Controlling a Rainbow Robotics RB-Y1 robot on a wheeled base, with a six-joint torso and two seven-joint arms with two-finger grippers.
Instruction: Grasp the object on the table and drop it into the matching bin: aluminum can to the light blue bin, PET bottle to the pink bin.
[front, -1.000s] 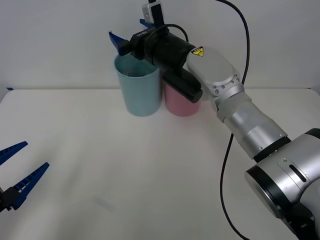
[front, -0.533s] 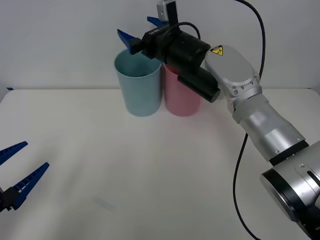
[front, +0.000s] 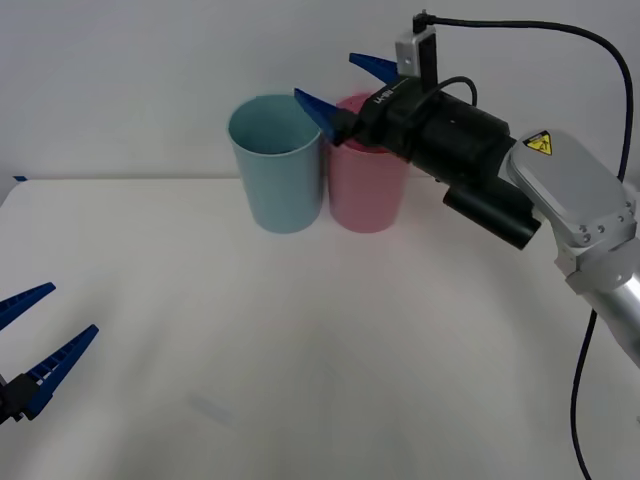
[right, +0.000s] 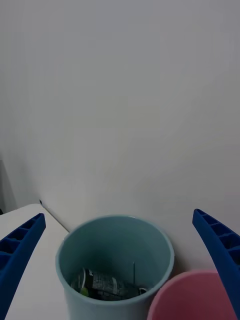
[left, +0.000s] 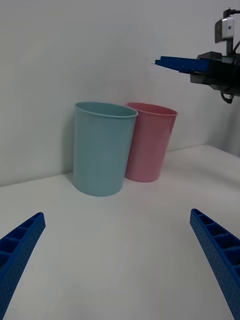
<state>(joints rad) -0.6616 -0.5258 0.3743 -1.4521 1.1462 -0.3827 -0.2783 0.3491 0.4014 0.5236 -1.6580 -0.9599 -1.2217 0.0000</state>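
Can (right: 107, 286) lay inside the blue bin (front: 275, 165) at the table's (front: 300, 330) far edge; right gripper (front: 345, 88) hung open above the pink bin (front: 366, 190); left gripper (front: 35, 345) sat open too.

A plain white wall (front: 120, 80) rises behind (evenly lit, no windows or other furniture visible).

We see bright, even, diffuse light on the white worktop (front: 300, 330), with only faint soft shadows beneath the light blue bin (front: 275, 165) and pink bin (front: 367, 180). No glare appears; focus stays fairly sharp throughout.
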